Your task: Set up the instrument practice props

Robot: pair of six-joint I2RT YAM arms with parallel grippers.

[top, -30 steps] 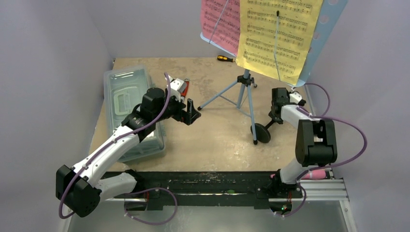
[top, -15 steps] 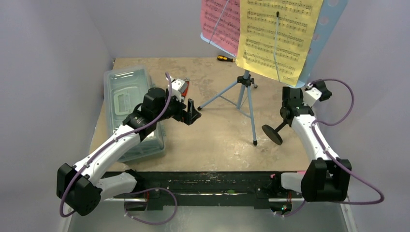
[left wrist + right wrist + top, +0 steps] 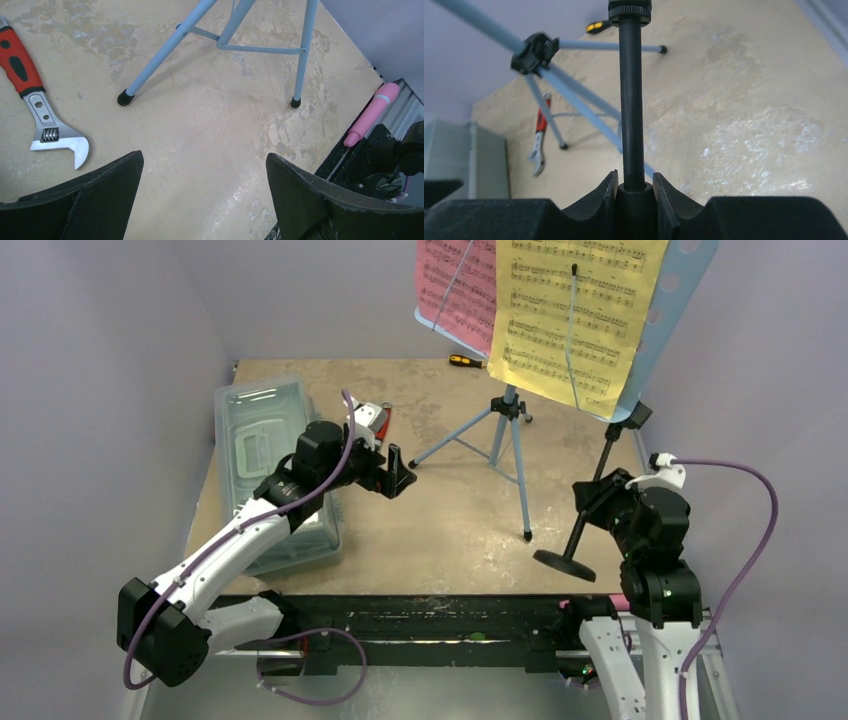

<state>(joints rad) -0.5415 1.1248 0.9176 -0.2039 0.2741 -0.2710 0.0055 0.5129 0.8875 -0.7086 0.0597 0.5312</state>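
Right gripper (image 3: pixel 634 187) pinches tilted mic stand (image 3: pixel 580 528) by its pole, near the surface's (image 3: pixel 450 540) right edge. Judged rigid and base-heavy. Left gripper (image 3: pixel 202 159) spread, empty.

Black mic stand (image 3: pixel 577 532) tilted beside light blue music stand (image 3: pixel 509 410)

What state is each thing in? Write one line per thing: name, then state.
light blue music stand: upright on its tripod, holding sheet-music pages.
black mic stand: tilted, pole clamped.
right gripper: shut on the black mic stand.
left gripper: open, empty.
pink toy microphone: lying flat.
red-handled wrench: lying flat.
clear lidded box: lid on.
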